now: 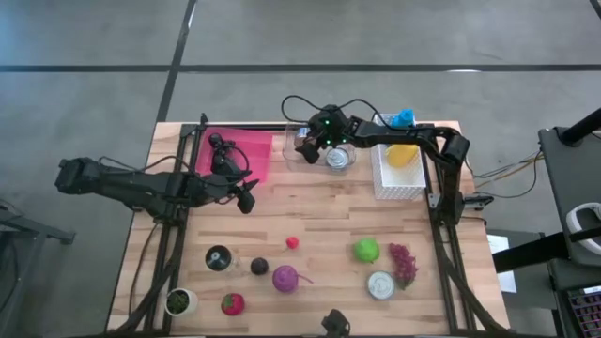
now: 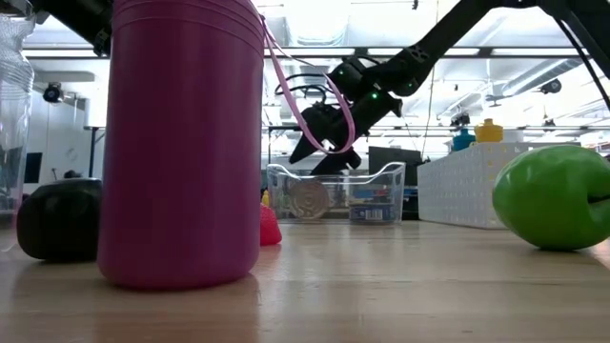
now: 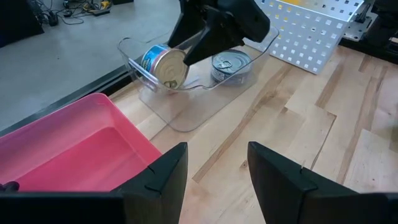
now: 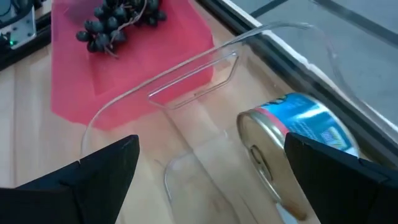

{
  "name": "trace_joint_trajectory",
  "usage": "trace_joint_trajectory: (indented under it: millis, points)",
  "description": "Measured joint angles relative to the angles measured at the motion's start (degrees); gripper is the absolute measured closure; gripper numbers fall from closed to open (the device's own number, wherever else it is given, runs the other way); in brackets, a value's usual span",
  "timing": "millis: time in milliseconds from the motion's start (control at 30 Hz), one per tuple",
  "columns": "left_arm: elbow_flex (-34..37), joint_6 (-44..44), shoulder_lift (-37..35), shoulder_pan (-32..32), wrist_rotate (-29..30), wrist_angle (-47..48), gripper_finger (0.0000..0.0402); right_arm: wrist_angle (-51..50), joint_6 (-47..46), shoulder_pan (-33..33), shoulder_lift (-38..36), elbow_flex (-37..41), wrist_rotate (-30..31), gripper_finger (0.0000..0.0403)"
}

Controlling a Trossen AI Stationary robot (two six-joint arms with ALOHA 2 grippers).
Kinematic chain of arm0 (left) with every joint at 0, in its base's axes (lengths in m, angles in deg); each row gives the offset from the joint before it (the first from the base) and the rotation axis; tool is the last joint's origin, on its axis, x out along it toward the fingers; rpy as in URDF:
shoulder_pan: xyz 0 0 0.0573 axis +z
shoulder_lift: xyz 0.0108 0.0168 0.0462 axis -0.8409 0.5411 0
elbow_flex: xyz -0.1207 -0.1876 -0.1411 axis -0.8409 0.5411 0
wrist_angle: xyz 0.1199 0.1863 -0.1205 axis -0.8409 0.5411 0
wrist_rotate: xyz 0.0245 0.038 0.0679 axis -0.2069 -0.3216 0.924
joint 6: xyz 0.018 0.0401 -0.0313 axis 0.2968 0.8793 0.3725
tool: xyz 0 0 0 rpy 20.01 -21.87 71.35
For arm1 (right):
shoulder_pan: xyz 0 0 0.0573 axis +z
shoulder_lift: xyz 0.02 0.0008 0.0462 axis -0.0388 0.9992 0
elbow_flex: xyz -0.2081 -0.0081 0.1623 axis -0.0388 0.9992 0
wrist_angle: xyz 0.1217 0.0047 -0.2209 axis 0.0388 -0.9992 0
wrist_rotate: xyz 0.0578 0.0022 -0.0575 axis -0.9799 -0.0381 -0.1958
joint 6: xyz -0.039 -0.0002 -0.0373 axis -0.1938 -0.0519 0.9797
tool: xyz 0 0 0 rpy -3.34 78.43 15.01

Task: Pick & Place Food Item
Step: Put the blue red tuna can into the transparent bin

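Hovering at upper centre of the high view, the right gripper (image 1: 305, 146) hangs spread wide and empty over a clear plastic bin (image 1: 299, 150). Inside, a blue-labelled metal can (image 4: 292, 146) lies on its side, its long axis level, beside an upright can (image 3: 231, 65). Farther left, the left gripper (image 1: 246, 197) waits half-open near the smooth pink tray (image 1: 254, 155).

Wooden table (image 1: 310, 221) carries plenty: a clear bin (image 1: 315, 150) at the back, pink tray (image 1: 246, 155) left of it, white perforated basket (image 1: 399, 174) right. Nearer the front from the bin sit a green apple (image 1: 366, 250), purple grapes (image 1: 404, 263), a tin (image 1: 380, 284), an onion (image 1: 285, 278).
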Motion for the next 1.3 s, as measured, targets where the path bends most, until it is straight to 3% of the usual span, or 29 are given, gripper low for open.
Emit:
trace_joint_trajectory:
  millis: [933,1300]
  points:
    - [0.00,0.00,0.00,0.01,0.01,0.00,0.0230,-8.39,-1.42,0.85,-0.07,0.02,-3.37,0.0003]
    - [0.00,0.00,0.00,0.01,0.00,0.00,0.0231,-3.52,-0.01,1.12,-0.07,-0.03,-3.18,0.0003]
